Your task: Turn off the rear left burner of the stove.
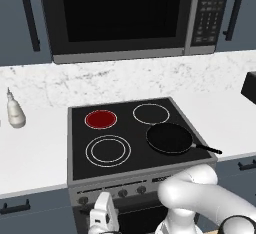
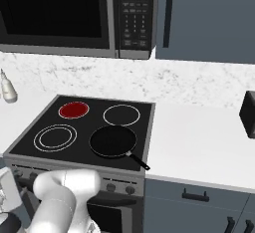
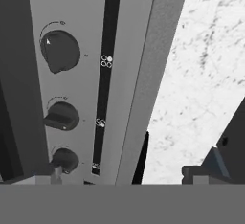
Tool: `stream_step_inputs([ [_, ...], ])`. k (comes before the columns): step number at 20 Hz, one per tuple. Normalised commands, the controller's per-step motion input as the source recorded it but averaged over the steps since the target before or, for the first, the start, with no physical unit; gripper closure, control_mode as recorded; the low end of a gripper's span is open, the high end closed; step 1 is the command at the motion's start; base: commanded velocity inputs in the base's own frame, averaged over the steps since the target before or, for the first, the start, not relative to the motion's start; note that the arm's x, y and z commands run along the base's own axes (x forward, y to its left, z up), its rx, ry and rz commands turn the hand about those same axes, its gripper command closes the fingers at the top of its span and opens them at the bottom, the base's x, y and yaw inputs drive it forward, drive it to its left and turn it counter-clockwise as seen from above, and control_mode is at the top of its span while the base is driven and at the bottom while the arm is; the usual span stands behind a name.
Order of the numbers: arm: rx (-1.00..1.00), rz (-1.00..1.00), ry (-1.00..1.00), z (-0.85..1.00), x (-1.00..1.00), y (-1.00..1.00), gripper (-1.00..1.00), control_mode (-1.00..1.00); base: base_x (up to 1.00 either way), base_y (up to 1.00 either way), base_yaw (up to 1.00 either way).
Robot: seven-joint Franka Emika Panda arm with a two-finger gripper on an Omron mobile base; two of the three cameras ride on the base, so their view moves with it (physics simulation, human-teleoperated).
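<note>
The stove point(image 1: 75, 128) is a black glass cooktop with a grey front panel. Its rear left burner point(image 1: 101, 119) point(image 2: 73, 110) glows solid red. My gripper point(image 1: 103, 205) point(image 2: 9, 187) hangs low in front of the left end of the knob panel, open and holding nothing. In the hand view the panel runs upright, with three dark knobs point(image 3: 60, 50), point(image 3: 62, 116), point(image 3: 64, 160) in a row. My gripper point(image 3: 131, 175) stands open, its left fingertip point(image 3: 55, 173) just below the nearest knob, apart from it.
A black pan point(image 1: 169, 138) sits on the front right burner, handle toward the front right. A white bottle point(image 1: 16, 110) stands on the left counter. The microwave point(image 1: 125, 13) hangs above the stove. A dark object point(image 1: 250, 88) is at the right edge.
</note>
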Motion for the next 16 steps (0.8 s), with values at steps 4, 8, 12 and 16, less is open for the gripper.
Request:
stream_step_inputs([
  [4, 0.0, 0.0, -0.16, -0.24, 0.04, 0.18, -1.0, -1.0, 0.0, 0.0, 0.0],
  [8, 0.0, 0.0, -0.18, -0.23, 0.0, 0.21, -1.0, -1.0, 0.0, 0.0, 0.0],
  [12, 0.0, 0.0, -0.17, -0.19, 0.04, 0.27, -1.0, -1.0, 0.0, 0.0, 0.0],
  [16, 0.0, 0.0, -0.1, -0.04, 0.18, 0.09, -1.0, -1.0, 0.0, 0.0, 0.0],
])
